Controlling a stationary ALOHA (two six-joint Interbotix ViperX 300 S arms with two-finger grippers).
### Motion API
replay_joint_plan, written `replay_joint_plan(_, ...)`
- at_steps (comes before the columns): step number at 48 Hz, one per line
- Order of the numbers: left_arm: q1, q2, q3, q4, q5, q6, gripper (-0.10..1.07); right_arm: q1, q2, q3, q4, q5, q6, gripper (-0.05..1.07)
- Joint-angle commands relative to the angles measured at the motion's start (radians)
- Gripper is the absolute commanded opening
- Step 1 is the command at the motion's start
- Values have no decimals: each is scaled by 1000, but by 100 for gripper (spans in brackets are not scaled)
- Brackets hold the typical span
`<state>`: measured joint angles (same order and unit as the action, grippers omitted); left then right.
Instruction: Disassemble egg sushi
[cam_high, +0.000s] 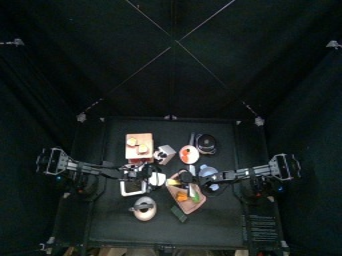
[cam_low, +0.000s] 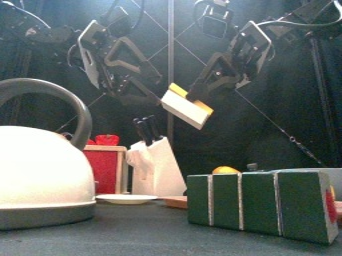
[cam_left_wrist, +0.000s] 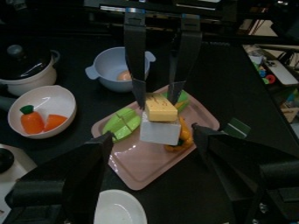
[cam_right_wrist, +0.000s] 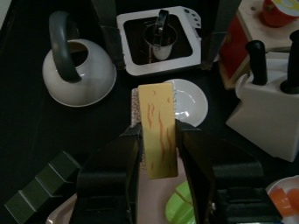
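while the right jaws (cam_right_wrist: 156, 149) pinch the blocky yellow-and-white egg sushi (cam_right_wrist: 156, 128) above the pink plastic tray (cam_left_wrist: 146, 166), the left jaws (cam_left_wrist: 149, 175) gape wide, empty, beside it.

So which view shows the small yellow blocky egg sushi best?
Right wrist view: the egg sushi fills the middle, clamped in the right gripper. Front view shows it small, in the air; left wrist view, above a pink tray; top view, too tiny.

Egg sushi (cam_low: 189, 105) aloft between arms; kettle (cam_low: 40, 160) front-left.
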<state>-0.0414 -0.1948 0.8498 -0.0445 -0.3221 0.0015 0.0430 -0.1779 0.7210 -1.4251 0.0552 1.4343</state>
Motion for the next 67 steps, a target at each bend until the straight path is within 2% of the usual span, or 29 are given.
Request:
replay_joint_plan(1, -9, 6, -17, -5, -11, -2, 103, -5, -14, -18, -2, -2, -2, 60)
replay_joint_plan(27, -20, 63, -38, -34, -71, 0, 103, -3, -8, -20, -2, -2, -2, 60)
replay_joint_plan(55, -20, 141, -91, -34, -72, 0, 103, -5, -8, -21, -2, -2, -2, 60)
replay_joint_plan(67, -14, 146, -98, -34, -72, 0, 102, -5, -8, -21, -2, -2, -2, 60)
